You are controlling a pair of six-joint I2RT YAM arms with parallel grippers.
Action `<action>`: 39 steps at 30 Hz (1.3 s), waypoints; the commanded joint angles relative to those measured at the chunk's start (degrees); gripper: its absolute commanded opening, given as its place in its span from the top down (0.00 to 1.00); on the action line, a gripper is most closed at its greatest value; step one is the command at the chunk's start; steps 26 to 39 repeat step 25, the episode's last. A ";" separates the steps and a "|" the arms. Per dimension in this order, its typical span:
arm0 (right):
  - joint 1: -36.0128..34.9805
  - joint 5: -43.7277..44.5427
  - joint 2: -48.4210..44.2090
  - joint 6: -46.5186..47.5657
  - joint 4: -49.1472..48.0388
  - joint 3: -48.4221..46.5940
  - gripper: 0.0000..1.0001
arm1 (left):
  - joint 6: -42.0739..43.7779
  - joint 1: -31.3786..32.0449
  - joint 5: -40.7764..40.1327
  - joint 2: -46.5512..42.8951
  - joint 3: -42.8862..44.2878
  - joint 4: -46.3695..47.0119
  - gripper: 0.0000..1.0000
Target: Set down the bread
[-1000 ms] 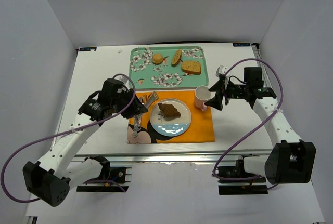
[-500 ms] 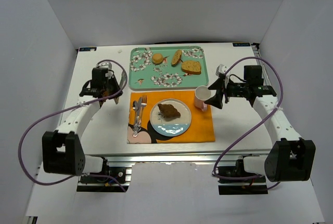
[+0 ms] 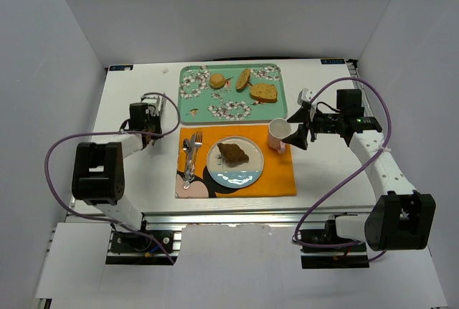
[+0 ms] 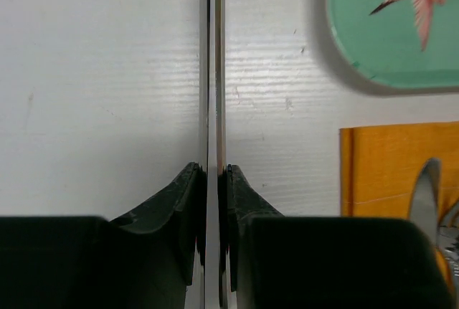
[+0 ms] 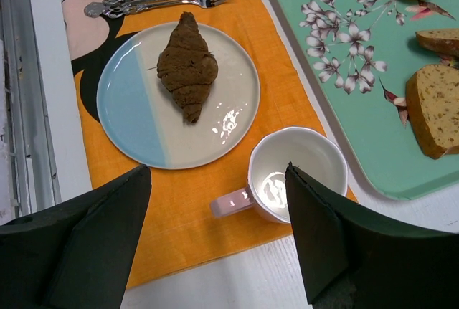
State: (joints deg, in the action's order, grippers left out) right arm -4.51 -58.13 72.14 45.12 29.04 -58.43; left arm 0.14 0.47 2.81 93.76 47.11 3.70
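The bread (image 3: 233, 153) (image 5: 186, 65), a dark brown lumpy chunk, lies in the middle of the blue-and-cream plate (image 3: 244, 174) (image 5: 129, 108) on the orange mat (image 3: 276, 176). My right gripper (image 3: 298, 132) (image 5: 218, 168) hangs open over the pink mug (image 3: 278, 133) (image 5: 297, 173), to the right of the plate, with nothing between its fingers. My left gripper (image 3: 163, 117) (image 4: 213, 169) is left of the mat, over the white table. It is shut on thin metal tongs (image 4: 213, 72), seen edge-on.
A green flowered tray (image 3: 283, 94) (image 5: 358, 108) at the back holds a round bun (image 3: 217, 80), a toast slice (image 3: 264, 92) and another slice (image 3: 244, 79). A fork and spoon (image 3: 190, 153) lie on the mat's left side. White walls stand on both sides.
My left arm has drawn back from the cutlery on the mat to the table left of it, its jaws closing on the tongs. The right arm and bread have not moved.
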 commanded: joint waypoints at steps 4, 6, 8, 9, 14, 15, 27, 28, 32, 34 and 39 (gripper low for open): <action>0.21 0.38 -0.42 1.63 1.81 -1.68 0.20 | 0.83 -0.38 -0.78 1.61 -3.60 -1.33 0.58; 0.29 0.65 0.02 2.33 3.29 -2.56 0.20 | 0.47 -0.38 -2.01 0.03 -4.31 -0.98 0.49; 0.29 0.65 0.72 3.21 5.40 -4.05 0.11 | 0.47 -2.31 -2.02 -1.81 -4.40 -1.50 0.39; 0.12 0.74 0.90 2.69 6.37 -4.49 0.11 | 0.47 -2.40 -2.19 -2.52 -4.14 -2.29 0.18; -0.93 21.57 -2.00 -23.12 -9.68 -2.48 0.11 | -3.21 -2.58 -4.74 -9.63 -2.56 -4.57 0.02; -1.20 24.70 -2.87 -25.59 -11.18 -2.91 0.11 | -3.65 -2.58 -5.26 -12.78 -2.38 -5.80 0.02; -1.81 30.54 3.71 -35.02 -8.72 -12.16 0.11 | -19.54 -2.58 -10.42 -38.25 -7.56 -4.32 0.02; -1.81 30.54 3.71 -35.02 -8.72 -12.16 0.11 | -19.54 -2.58 -10.42 -38.25 -7.56 -4.32 0.02; -1.81 30.54 3.71 -35.02 -8.72 -12.16 0.11 | -19.54 -2.58 -10.42 -38.25 -7.56 -4.32 0.02; -1.81 30.54 3.71 -35.02 -8.72 -12.16 0.11 | -19.54 -2.58 -10.42 -38.25 -7.56 -4.32 0.02; -1.81 30.54 3.71 -35.02 -8.72 -12.16 0.11 | -19.54 -2.58 -10.42 -38.25 -7.56 -4.32 0.02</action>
